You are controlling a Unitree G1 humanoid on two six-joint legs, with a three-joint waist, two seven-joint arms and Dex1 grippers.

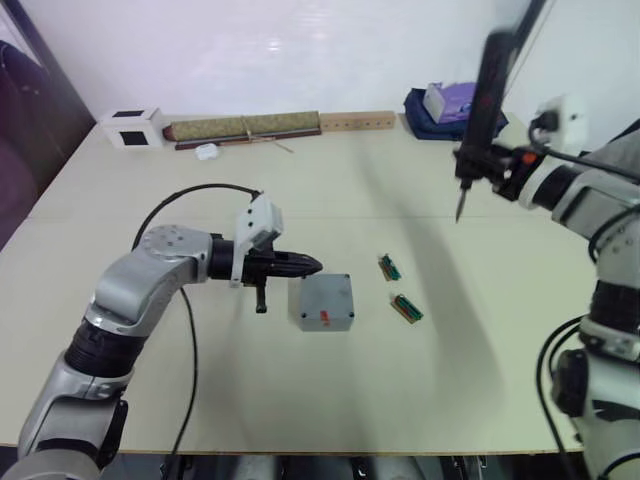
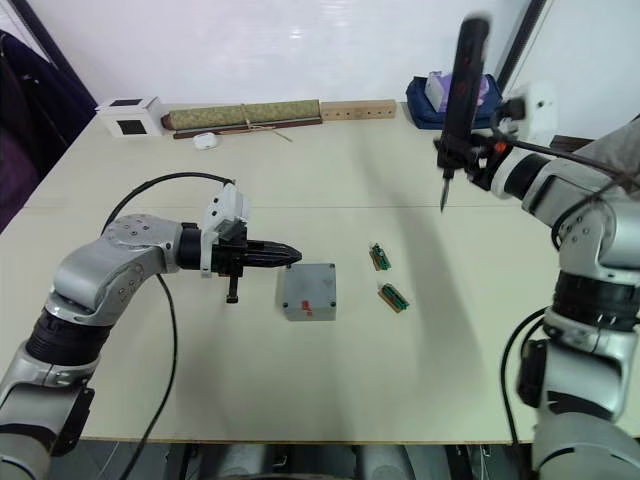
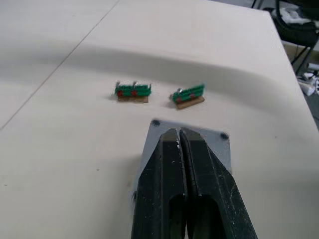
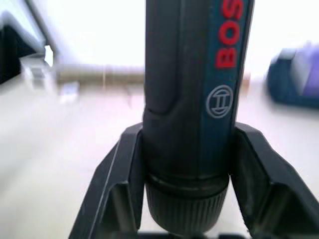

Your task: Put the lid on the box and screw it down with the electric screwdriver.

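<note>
Arms first: your left pincer [image 2: 290, 256] reaches out level, clenched on nothing at the lid [image 2: 309, 291], which sits on the box mid-tabletop [image 2: 200, 380], while your raised right pincer [image 1: 487, 165] grips the electric screwdriver [image 2: 459, 90] upright, bit down.

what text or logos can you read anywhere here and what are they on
"BOS", red letters cut off by the picture's edge, on the electric screwdriver held in the right pincer.
A round emblem sits below those letters on the same tool; it holds no readable letters.
The lid bears a small red mark, too small to read.
The purple packet at the table's far edge: print unreadable.
</note>
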